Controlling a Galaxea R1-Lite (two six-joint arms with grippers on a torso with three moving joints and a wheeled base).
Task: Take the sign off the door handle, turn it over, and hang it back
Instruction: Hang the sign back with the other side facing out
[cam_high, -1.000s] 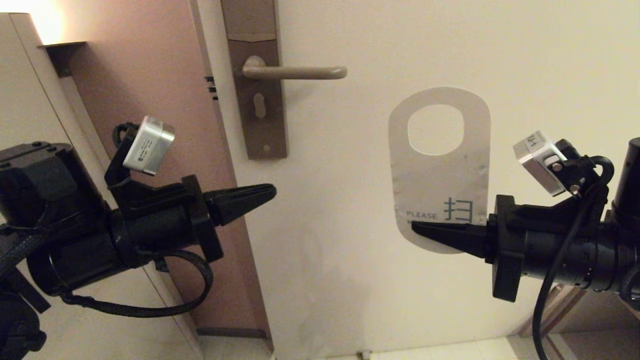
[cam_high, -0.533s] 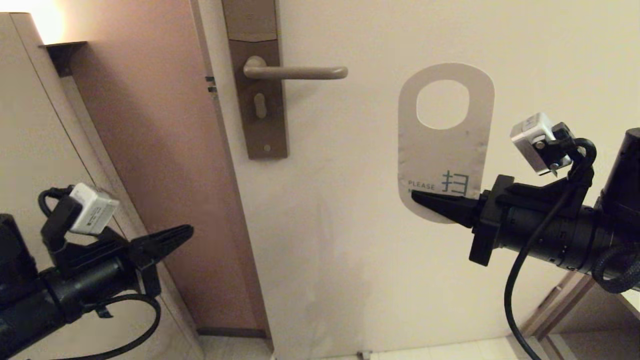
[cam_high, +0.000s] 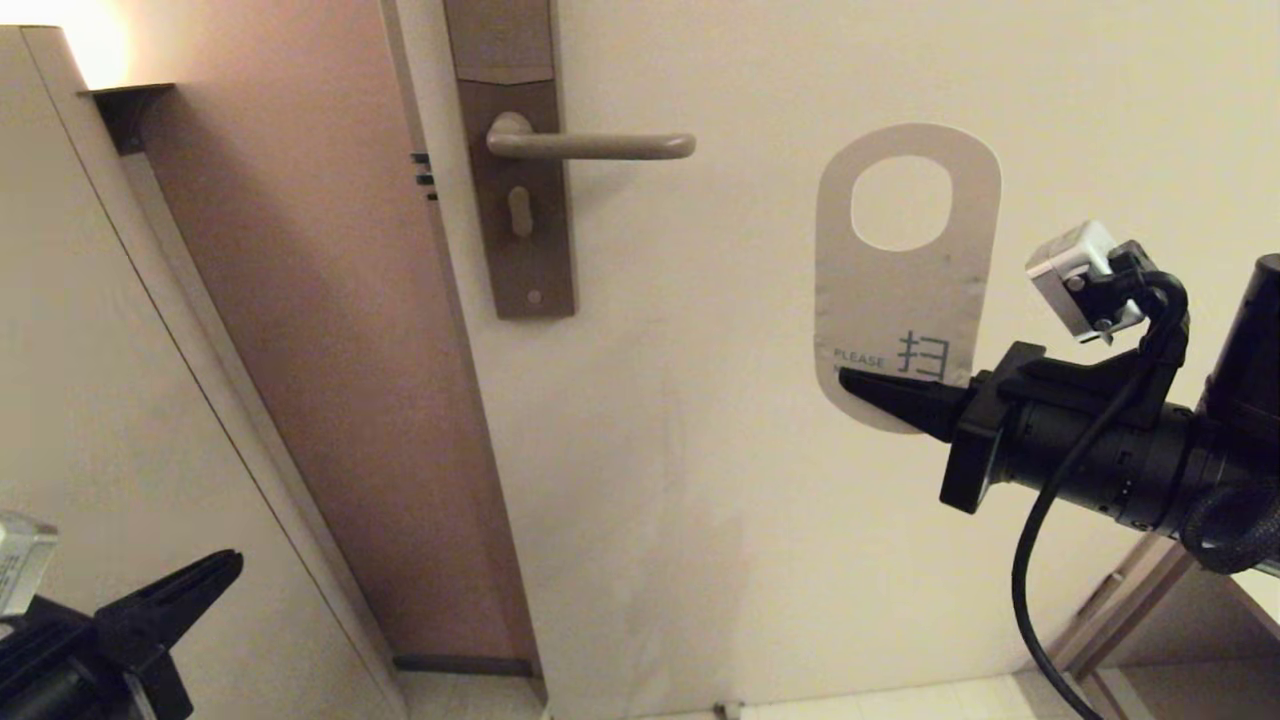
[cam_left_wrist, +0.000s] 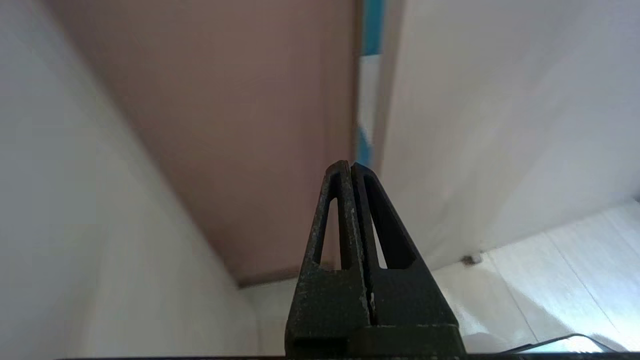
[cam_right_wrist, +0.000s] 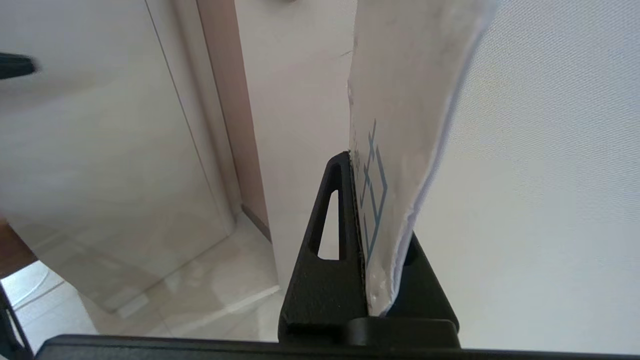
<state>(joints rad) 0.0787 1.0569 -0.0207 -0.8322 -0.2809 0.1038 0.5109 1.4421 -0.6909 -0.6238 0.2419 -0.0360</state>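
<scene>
The sign (cam_high: 905, 290) is off the door handle (cam_high: 590, 146) and stands upright to the handle's right, white face with "PLEASE" toward me, oval hole at the top. My right gripper (cam_high: 850, 382) is shut on the sign's lower end; in the right wrist view the card (cam_right_wrist: 400, 125) stands clamped edge-on in that gripper (cam_right_wrist: 356, 156). The bare handle points right from its tall brown lock plate (cam_high: 520, 200). My left gripper (cam_high: 225, 565) is shut and empty, low at the far left; it also shows in the left wrist view (cam_left_wrist: 349, 165).
The cream door (cam_high: 750, 450) fills the middle and right. A brown door edge (cam_high: 330, 350) and a pale wall panel (cam_high: 100, 400) stand at the left. A keyhole (cam_high: 519, 211) sits below the handle. Pale floor (cam_high: 900, 700) shows at the bottom.
My left arm has dropped down and to the left, away from the door. My right gripper has lifted the sign and shifted it slightly right.
</scene>
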